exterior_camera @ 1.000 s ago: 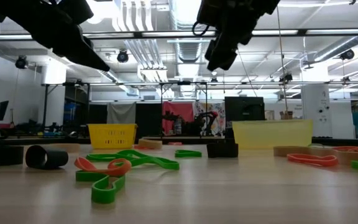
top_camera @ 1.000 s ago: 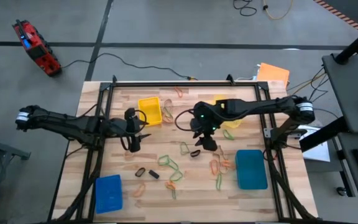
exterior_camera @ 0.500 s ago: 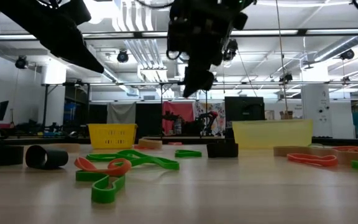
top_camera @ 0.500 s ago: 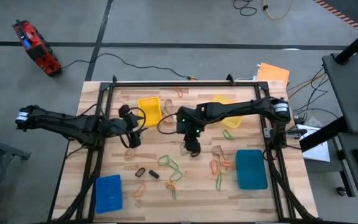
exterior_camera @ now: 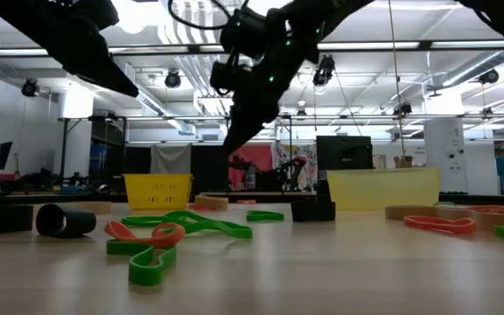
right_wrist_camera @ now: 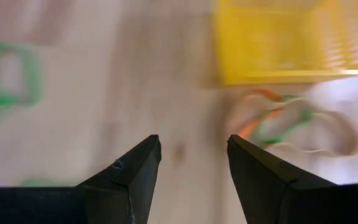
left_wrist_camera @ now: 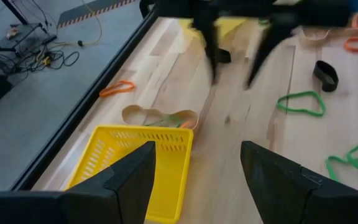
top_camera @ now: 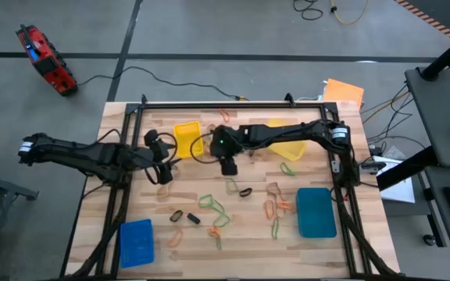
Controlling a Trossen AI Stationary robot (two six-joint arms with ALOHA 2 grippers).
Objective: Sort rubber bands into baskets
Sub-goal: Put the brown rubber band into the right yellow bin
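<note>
High view: we see the right gripper (top_camera: pixel 229 165) open and empty just right of the bright yellow basket (top_camera: pixel 187 138); the left gripper (top_camera: pixel 162 176) open, left of it; rubber bands (top_camera: pixel 213 208) scattered mid-table.
Low view: green bands (exterior_camera: pixel 191 225) lie near us, yellow basket (exterior_camera: pixel 157 190) far.
Left wrist view: we see fingers (left_wrist_camera: pixel 124 183) wide over the basket (left_wrist_camera: pixel 129 165).
Right wrist view: fingers (right_wrist_camera: pixel 130 171) wide, nothing between; tangled bands (right_wrist_camera: pixel 284 118) beside the basket (right_wrist_camera: pixel 291 43).

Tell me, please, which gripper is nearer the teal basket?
Right. The right gripper hangs mid-table, well away from the teal basket; the left gripper is farther still, across the table.
</note>
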